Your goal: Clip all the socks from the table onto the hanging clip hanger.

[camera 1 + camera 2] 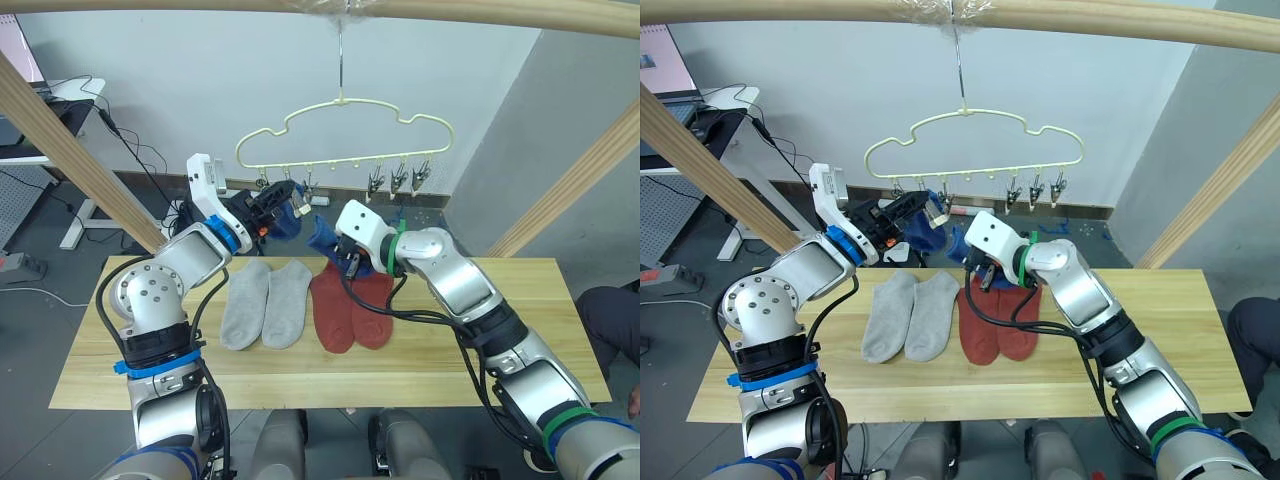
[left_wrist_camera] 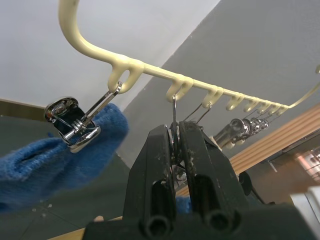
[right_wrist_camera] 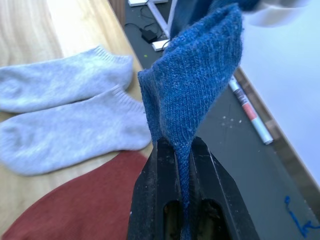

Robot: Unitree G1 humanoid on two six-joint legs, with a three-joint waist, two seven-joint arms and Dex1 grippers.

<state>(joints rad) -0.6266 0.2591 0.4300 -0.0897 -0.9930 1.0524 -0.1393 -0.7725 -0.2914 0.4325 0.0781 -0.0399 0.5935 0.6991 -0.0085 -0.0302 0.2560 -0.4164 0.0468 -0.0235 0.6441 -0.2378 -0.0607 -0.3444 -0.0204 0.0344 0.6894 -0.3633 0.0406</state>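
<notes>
Working left to right: your left gripper is raised to the left end of the clip hanger, its two fingers pressed together on the second clip of the row, presumably to squeeze that clip open so a sock can be fed in; just beside it, the first clip already hangs against a blue sock, though whether it bites the fabric cannot be told; below, on the table, the two grey socks lie flat side by side, touching, with the two red socks next to them, so four socks remain to be hung; your right gripper is lifted above the red pair and pinches the second blue sock firmly between closed fingers, the free end standing up toward the held clip, which suits an insertion from below; the two grippers sit near each other, so room between them is tight, and the first blue sock crowds the approach on the left; to the right, four further clips hang free along the bar with open air beneath; the hanger swings from a single hook on the wooden pole, so expect it to tilt or turn if you push sideways; the left slanted wooden strut comes down right beside your left arm, the right one stands well apart; the table's right half offers clear space.
</notes>
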